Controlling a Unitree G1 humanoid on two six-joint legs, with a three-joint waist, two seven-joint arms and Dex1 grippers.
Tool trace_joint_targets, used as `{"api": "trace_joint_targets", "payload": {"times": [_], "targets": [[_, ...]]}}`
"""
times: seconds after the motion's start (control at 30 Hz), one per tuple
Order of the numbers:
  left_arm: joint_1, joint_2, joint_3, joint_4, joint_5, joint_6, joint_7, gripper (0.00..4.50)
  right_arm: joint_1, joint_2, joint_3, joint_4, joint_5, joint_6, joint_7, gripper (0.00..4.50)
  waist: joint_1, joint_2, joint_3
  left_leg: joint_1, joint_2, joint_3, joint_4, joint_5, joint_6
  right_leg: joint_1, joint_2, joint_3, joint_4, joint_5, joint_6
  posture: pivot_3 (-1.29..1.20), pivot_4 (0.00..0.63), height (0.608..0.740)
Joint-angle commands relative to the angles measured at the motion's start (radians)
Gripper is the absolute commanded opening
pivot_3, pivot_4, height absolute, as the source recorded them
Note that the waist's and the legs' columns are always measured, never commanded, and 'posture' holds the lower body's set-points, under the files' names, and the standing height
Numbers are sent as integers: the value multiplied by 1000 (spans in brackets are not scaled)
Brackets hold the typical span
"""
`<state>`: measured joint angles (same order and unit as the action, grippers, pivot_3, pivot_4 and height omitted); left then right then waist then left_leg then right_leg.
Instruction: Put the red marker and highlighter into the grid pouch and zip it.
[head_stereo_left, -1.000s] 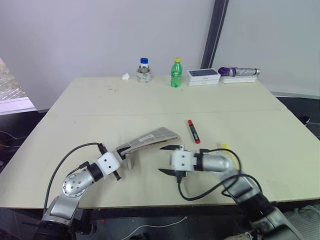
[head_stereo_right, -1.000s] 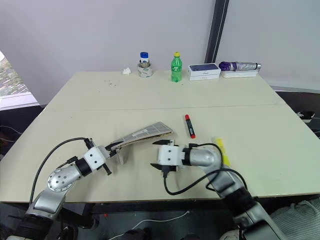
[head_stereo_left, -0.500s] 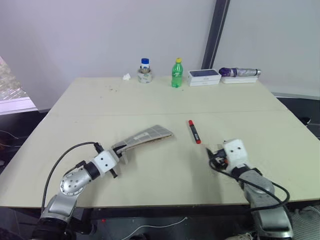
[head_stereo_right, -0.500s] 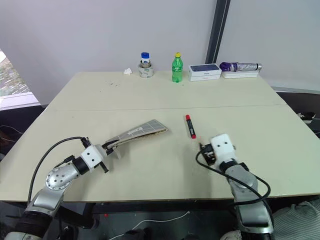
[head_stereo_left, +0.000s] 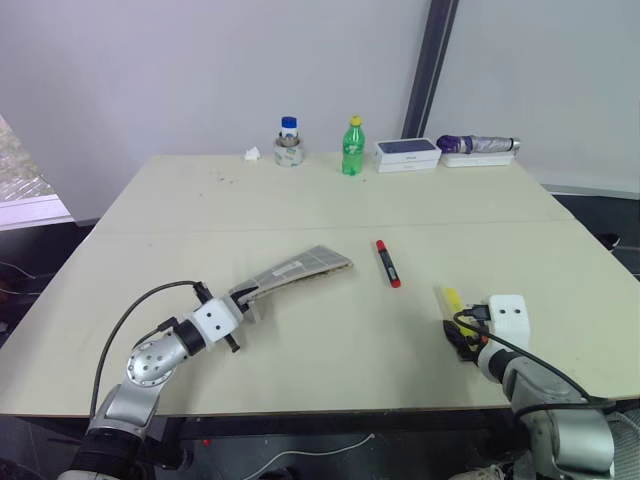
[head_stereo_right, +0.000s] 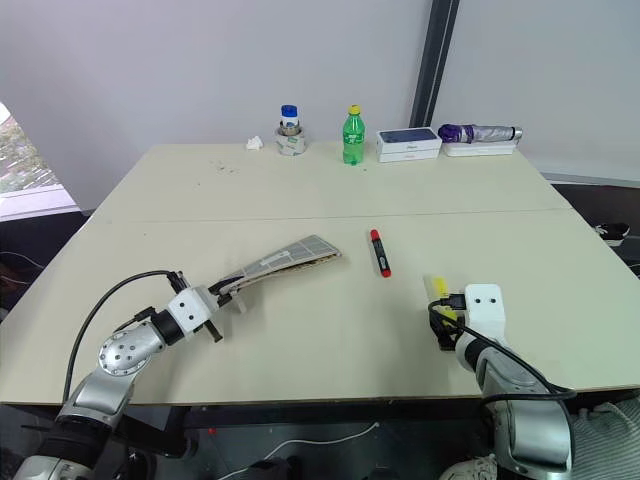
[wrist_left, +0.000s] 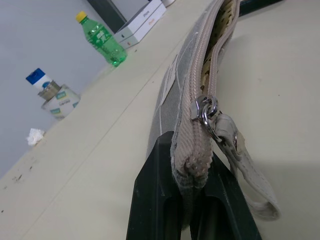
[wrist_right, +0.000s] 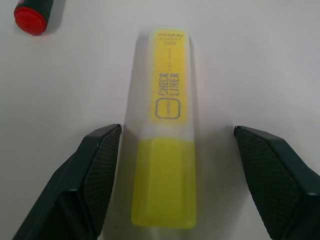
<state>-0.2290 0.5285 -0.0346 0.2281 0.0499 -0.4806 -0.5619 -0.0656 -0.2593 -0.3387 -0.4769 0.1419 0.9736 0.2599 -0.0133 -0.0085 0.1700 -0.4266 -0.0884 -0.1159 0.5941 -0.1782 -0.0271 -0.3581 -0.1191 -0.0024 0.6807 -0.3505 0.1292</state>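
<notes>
The grid pouch (head_stereo_left: 303, 269) slants up off the table, its far end resting down. My left gripper (head_stereo_left: 243, 301) is shut on the pouch's near end (wrist_left: 186, 165); the zipper pull (wrist_left: 206, 113) sits close to the fingers and the mouth gapes further along. The red marker (head_stereo_left: 387, 263) lies flat right of the pouch, its red end (wrist_right: 31, 19) visible in the right wrist view. The yellow highlighter (wrist_right: 165, 135) lies on the table at the right (head_stereo_left: 451, 298). My right gripper (wrist_right: 176, 137) is open, one finger on each side of the highlighter, with gaps on both sides.
Along the table's far edge stand a blue-capped jar (head_stereo_left: 289, 141), a green bottle (head_stereo_left: 352, 147), a white box (head_stereo_left: 407, 152) and a purple folded umbrella (head_stereo_left: 480, 144). A crumpled tissue (head_stereo_left: 251, 153) lies left of the jar.
My right arm has swung from the table's middle beside the pouch to the right, rolled its wrist, and now straddles the highlighter. The left gripper has kept its hold on the pouch.
</notes>
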Motion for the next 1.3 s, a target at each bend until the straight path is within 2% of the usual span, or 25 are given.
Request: {"api": "trace_joint_targets", "payload": {"times": [0.03,0.1,0.2,0.33,0.5,0.6,0.87,0.97,1.3], "targets": [[-5,1,0,-21,-2,-9,3,0,-6,-31,-1,-7,16,31,-6,1787,0,0,0,0,0,0,0,0,0,0,0,0,0,0,0,0,150,740],[-4,1,0,-22,-2,-8,5,0,-22,-60,8,-3,1,-16,-10,885,0,0,0,0,0,0,0,0,0,0,0,0,0,0,0,0,150,740],[-6,2,0,-19,-5,-6,2,0,-57,-105,47,-19,8,-171,48,893,-1,1,0,0,0,0,0,0,0,0,0,0,0,0,0,0,150,740],[-3,-6,20,-39,-74,32,-26,0,-71,-119,138,-102,165,-294,255,893,-5,1,0,0,1,0,0,0,0,0,1,0,0,0,0,0,150,740],[-12,15,37,-63,-144,72,-86,0,-37,-277,363,-64,56,-501,421,893,1,-1,1,0,0,0,1,0,1,1,0,-1,-1,0,0,0,150,740],[-22,23,37,-78,-140,82,-90,0,-72,-314,432,22,-9,-606,438,893,1,-1,1,0,0,0,2,0,1,1,0,-1,-1,0,0,0,150,740],[-21,42,30,-103,-126,82,-113,0,-179,-277,482,152,-32,-664,430,893,-1,-2,1,0,0,0,1,0,1,1,0,-1,-1,0,0,0,150,740],[-19,49,25,-108,-116,79,-121,0,-221,-251,482,158,-6,-656,439,893,-1,-2,2,0,0,0,1,0,1,1,0,-1,-1,0,0,0,150,740],[-8,43,13,-111,-99,71,-120,0,-231,-270,495,164,-26,-647,455,893,0,-2,2,0,0,0,1,0,1,1,0,-1,-1,0,0,0,150,740]]}}
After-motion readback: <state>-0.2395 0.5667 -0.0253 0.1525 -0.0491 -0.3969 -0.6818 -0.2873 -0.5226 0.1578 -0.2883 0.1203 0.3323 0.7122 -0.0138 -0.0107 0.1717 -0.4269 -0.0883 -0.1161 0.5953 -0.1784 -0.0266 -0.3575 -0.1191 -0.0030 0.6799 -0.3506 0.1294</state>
